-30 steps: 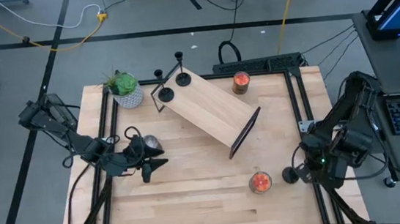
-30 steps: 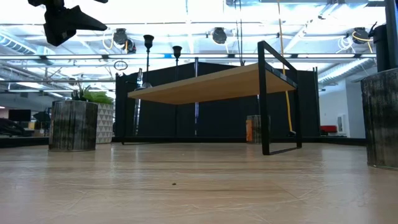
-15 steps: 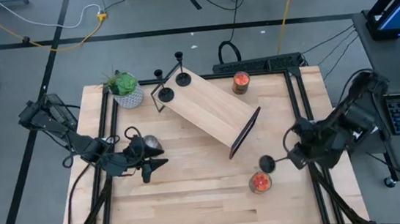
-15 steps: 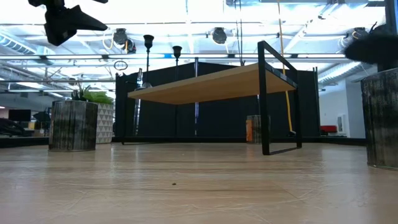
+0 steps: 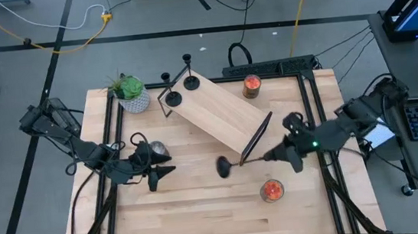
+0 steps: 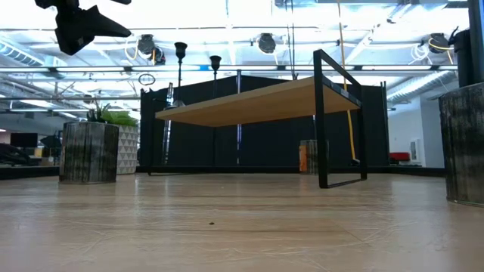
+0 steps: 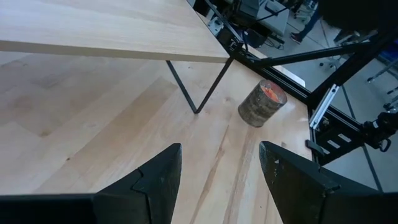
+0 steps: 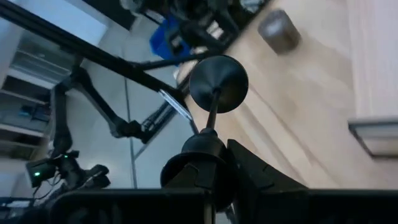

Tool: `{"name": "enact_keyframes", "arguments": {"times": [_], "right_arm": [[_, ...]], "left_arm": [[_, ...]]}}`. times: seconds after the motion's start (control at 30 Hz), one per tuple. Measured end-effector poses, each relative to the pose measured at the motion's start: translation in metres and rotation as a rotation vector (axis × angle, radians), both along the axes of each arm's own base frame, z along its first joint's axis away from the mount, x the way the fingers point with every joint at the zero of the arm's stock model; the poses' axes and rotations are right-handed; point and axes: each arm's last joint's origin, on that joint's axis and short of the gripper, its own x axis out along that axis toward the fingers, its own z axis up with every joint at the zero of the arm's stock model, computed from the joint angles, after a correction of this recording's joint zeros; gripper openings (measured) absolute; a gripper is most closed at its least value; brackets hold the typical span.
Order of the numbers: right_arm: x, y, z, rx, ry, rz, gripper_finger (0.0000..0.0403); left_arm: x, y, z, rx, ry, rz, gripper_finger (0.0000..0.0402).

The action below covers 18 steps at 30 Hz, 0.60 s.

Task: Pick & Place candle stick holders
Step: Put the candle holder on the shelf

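Observation:
Two black candle stick holders (image 5: 172, 97) (image 5: 190, 80) stand on their disc bases at the far end of a wooden riser (image 5: 220, 116). In the low view they show as holders (image 6: 180, 53) (image 6: 215, 62) on top of the riser. A third holder (image 5: 233, 164) hangs over the table near the riser's near leg, with my right gripper (image 5: 273, 155) shut on it. My left gripper (image 5: 164, 171) waits open above the table's left part, by a grey jar candle (image 5: 156, 149). Its fingers (image 7: 155, 180) have nothing between them. My right gripper pinches the holder's cup end (image 8: 200, 148), opposite the disc base (image 8: 217, 84), between its two fingers. The fingers come from the table's right side, slanting a little downward, and lie along the stem. The holder sticks out ahead of them, base toward the table's left, lifted clear.
The riser stands slantwise across the table's middle on black wire legs. A plant pot (image 5: 131, 94) is at the far left. One orange-red jar candle (image 5: 251, 86) stands at the far edge, another (image 5: 271, 191) at the near right. A power strip (image 5: 266, 68) lies behind the table.
My right gripper has risen and swung from the table's right edge toward its middle, tipping from pointing down to nearly level. The held holder has come up off the edge and swung over, so its disc base now leads toward the table's left.

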Motion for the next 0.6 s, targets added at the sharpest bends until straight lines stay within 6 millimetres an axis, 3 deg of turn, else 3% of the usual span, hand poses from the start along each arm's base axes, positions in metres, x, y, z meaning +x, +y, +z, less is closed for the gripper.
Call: {"name": "enact_keyframes", "arguments": {"times": [0.6], "right_arm": [[0.035,-0.094,0.001,-0.266,-0.05,0.029,0.0012]], "left_arm": [[0.002,0.0,0.003,-0.012,-0.036,0.009,0.0225]]}}
